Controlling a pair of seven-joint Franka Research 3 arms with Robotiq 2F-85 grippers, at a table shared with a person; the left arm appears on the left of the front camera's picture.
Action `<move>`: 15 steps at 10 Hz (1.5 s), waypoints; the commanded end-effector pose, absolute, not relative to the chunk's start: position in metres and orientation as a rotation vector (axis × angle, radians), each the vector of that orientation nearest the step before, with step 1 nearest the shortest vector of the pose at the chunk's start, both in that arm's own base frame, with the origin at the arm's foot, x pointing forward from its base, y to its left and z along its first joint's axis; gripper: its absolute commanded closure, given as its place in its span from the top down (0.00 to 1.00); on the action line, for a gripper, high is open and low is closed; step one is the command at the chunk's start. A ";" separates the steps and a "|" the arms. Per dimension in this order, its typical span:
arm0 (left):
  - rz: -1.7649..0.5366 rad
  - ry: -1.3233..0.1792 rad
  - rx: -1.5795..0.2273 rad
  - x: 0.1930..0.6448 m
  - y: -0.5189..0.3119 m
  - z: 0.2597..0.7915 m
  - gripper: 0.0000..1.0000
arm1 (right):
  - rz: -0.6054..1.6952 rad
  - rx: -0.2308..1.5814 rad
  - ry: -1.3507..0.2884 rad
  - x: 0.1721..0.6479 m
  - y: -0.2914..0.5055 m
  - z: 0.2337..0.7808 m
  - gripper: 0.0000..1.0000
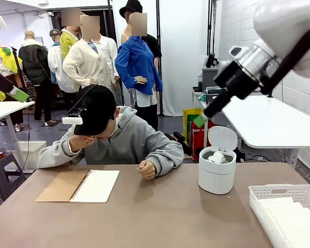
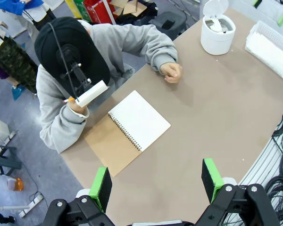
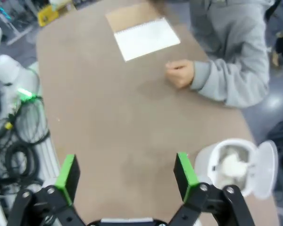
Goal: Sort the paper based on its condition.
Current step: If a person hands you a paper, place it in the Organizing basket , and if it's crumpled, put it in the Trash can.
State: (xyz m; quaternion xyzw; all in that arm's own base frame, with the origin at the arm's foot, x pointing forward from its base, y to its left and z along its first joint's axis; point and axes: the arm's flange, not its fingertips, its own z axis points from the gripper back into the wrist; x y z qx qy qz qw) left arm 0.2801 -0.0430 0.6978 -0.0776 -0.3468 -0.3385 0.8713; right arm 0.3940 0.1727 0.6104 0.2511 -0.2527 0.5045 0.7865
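Left wrist view: the left gripper [image 2: 155,181] hangs high over the brown worktop [image 1: 160,217], jaws apart and empty. Across the front view, an open spiral-bound notebook with a brown card cover [image 1: 78,186] lies at left. A person in a grey hoodie and black cap [image 1: 124,142] leans in behind it, one fist [image 1: 146,169] on the worktop. A crumpled white paper wad [image 1: 217,156] sits inside the round white bin [image 1: 216,181], whose lid is flipped up. The right gripper [image 1: 200,120] is moving high over the worktop, jaws wide and empty. Smooth white sheets [image 1: 292,219] lie flat in the white lattice plastic basket [image 1: 279,189] at far right.
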 end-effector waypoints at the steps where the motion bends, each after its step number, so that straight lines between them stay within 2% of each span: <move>1: -0.705 -0.726 -0.163 0.280 -0.042 0.698 1.00 | 1.121 0.504 -0.634 0.408 0.187 0.634 1.00; 6: -0.705 -0.726 -0.163 0.280 -0.042 0.698 1.00 | 1.069 0.431 -0.682 0.416 0.218 0.659 1.00; 8: -0.705 -0.726 -0.163 0.280 -0.042 0.698 1.00 | 1.018 0.423 -0.707 0.409 0.200 0.655 1.00; 9: -0.705 -0.726 -0.163 0.280 -0.042 0.698 1.00 | 1.082 0.451 -0.695 0.413 0.214 0.659 1.00; 15: -0.705 -0.726 -0.163 0.280 -0.042 0.698 1.00 | 1.082 0.451 -0.695 0.413 0.214 0.659 1.00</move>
